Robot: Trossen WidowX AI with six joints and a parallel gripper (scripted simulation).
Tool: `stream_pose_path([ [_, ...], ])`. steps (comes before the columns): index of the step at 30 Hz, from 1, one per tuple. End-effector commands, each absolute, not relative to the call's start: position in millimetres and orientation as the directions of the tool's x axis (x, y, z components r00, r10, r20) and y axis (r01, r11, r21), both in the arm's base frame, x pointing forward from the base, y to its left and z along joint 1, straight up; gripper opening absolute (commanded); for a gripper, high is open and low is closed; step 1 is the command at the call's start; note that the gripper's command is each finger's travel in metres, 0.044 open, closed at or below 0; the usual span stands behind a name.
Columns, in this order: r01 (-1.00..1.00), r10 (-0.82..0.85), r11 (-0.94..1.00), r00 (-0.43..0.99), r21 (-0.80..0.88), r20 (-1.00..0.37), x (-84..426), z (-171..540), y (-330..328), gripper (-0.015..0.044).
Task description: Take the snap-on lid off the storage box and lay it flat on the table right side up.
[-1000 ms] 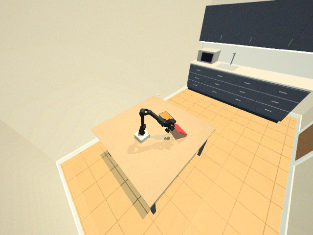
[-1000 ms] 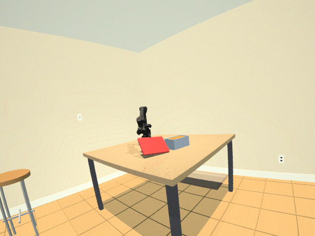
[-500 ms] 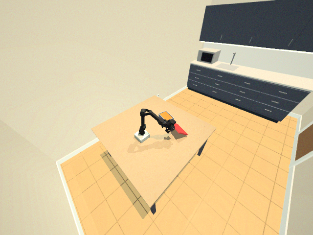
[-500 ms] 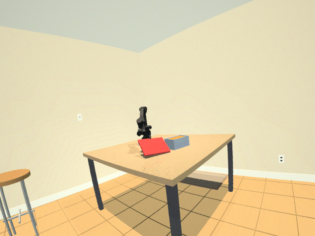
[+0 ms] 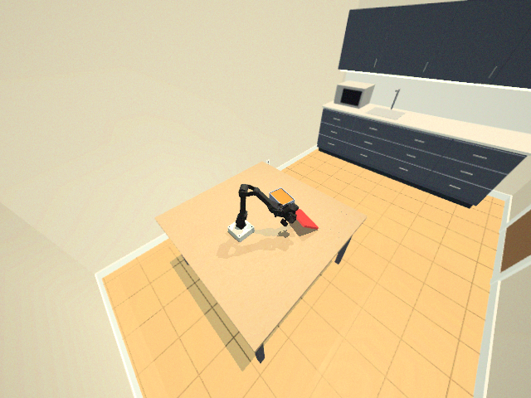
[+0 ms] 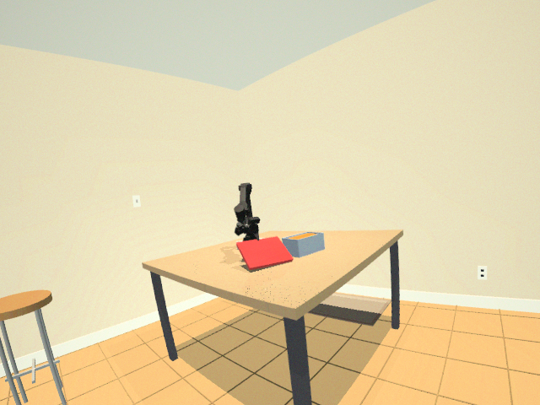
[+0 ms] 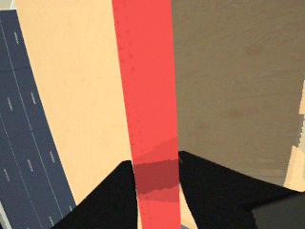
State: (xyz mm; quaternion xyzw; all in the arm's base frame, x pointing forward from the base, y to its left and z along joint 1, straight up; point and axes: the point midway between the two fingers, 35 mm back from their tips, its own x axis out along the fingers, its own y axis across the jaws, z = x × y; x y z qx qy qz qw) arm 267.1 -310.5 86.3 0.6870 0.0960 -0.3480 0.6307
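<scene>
The red lid (image 5: 306,220) (image 6: 265,252) (image 7: 148,86) is off the box, held steeply tilted above the table (image 5: 257,291) (image 6: 340,256). Its far edge is low, at or just above the table top; I cannot tell whether it touches. My gripper (image 5: 295,216) (image 7: 154,166) is shut on the lid's raised near edge, with a black finger on each side in the wrist view. The blue-grey storage box (image 6: 310,246) (image 5: 281,196) stands upright and uncovered beside the lid, with an orange surface (image 6: 304,236) showing inside its rim. The fingertips are hidden behind the lid in the exterior view.
The arm's white base (image 5: 241,230) stands on the table, left of the lid in the top view. The box is close to the wrist and lid. A stool (image 6: 24,303) stands on the floor away from the table. Dark kitchen cabinets (image 5: 386,143) are beyond the table.
</scene>
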Motion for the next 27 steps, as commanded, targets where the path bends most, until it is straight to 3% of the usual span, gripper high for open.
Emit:
stream_pose_path([
  [1,0.588,-0.284,-0.205,0.729,0.782,-0.623,266.3,70.9,-304.6,0.0000],
  [27,0.588,-0.284,-0.205,0.729,0.782,-0.623,266.6,49.9,-305.0,0.0000],
])
